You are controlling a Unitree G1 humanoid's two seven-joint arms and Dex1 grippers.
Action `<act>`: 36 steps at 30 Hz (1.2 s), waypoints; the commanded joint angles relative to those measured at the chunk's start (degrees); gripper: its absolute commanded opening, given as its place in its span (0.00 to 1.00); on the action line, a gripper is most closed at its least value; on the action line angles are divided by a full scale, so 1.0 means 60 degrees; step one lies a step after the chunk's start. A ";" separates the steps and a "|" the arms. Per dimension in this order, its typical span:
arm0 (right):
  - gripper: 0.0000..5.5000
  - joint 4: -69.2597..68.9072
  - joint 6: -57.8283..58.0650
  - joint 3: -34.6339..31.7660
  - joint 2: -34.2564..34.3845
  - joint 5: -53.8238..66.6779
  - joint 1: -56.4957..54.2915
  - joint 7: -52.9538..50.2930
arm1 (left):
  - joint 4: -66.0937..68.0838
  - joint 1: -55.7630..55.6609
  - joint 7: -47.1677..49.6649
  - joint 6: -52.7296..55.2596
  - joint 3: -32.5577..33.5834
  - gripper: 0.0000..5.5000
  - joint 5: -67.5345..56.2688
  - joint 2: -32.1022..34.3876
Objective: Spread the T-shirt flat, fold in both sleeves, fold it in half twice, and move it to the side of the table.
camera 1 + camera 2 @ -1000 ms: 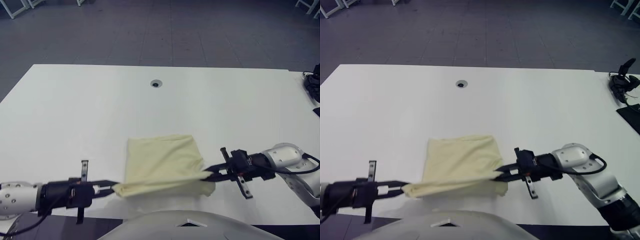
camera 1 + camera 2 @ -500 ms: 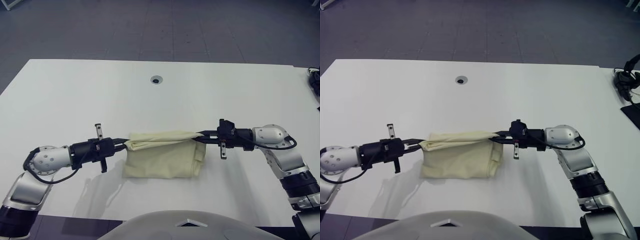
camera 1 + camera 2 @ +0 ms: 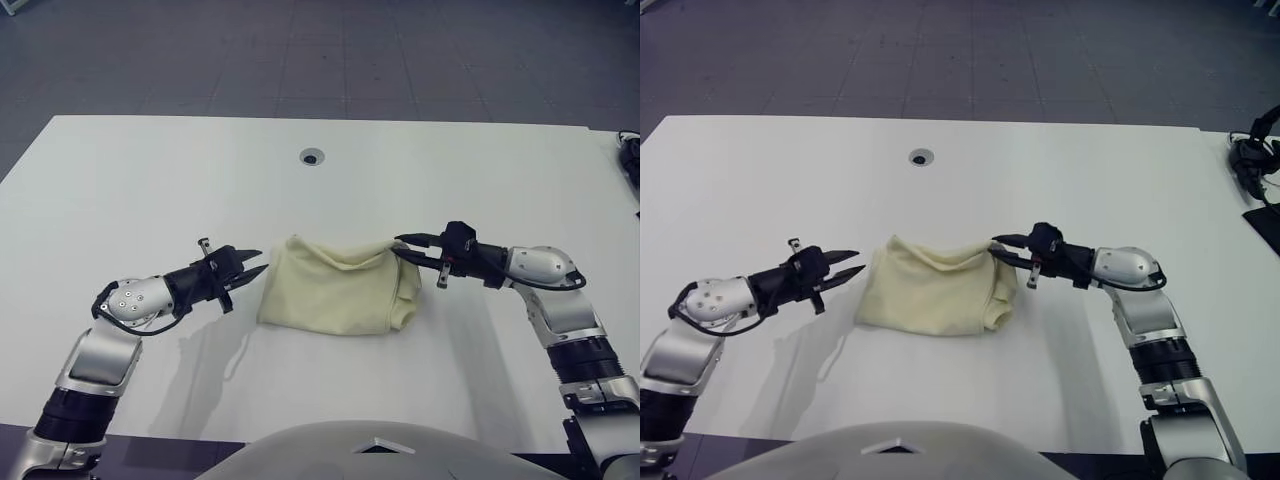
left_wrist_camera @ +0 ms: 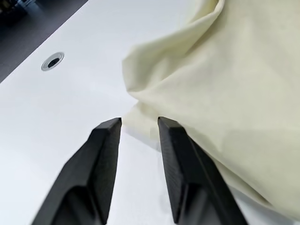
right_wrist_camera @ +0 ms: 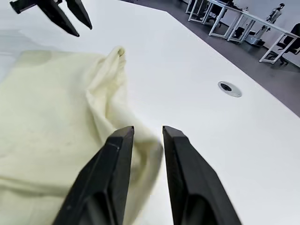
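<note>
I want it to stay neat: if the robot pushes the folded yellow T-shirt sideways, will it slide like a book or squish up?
Probably squish. The T-shirt looks soft and floppy: its far edge sits rumpled and puffed, not flat. It seems thin and light, so a push on the smooth table may bunch the layers instead of sliding them.

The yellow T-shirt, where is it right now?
In the left eye view, the T-shirt lies folded near the middle of the white table, between the left gripper and the right gripper.
</note>
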 commanded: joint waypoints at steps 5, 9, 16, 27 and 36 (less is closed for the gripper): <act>0.46 0.0251 -0.0726 -0.0342 0.0133 -0.0928 -0.0154 -0.0886 | 0.0509 -0.0559 0.1189 0.0912 -0.0081 0.51 0.0238 -0.1057; 0.56 0.0507 -0.1554 -0.0188 0.0231 -0.1791 -0.0428 -0.1479 | 0.0340 -0.0677 0.1967 0.0851 0.0368 0.62 0.0044 -0.1622; 0.78 0.1083 -0.2888 0.2034 0.1108 -0.3478 -0.1559 -0.0651 | 0.0248 -0.1438 0.5058 0.0202 0.2112 0.84 -0.0351 -0.3659; 0.98 0.4908 -0.4465 0.4046 0.2399 -0.6841 -0.3919 -0.2579 | 0.0817 -0.0760 0.6806 -0.2029 0.1380 0.98 0.0907 -0.5370; 0.98 0.6598 -0.2467 0.1807 -0.0251 -0.5253 -0.2158 -0.3297 | 0.0338 -0.0052 0.7215 -0.2394 0.1152 0.98 0.1491 -0.5574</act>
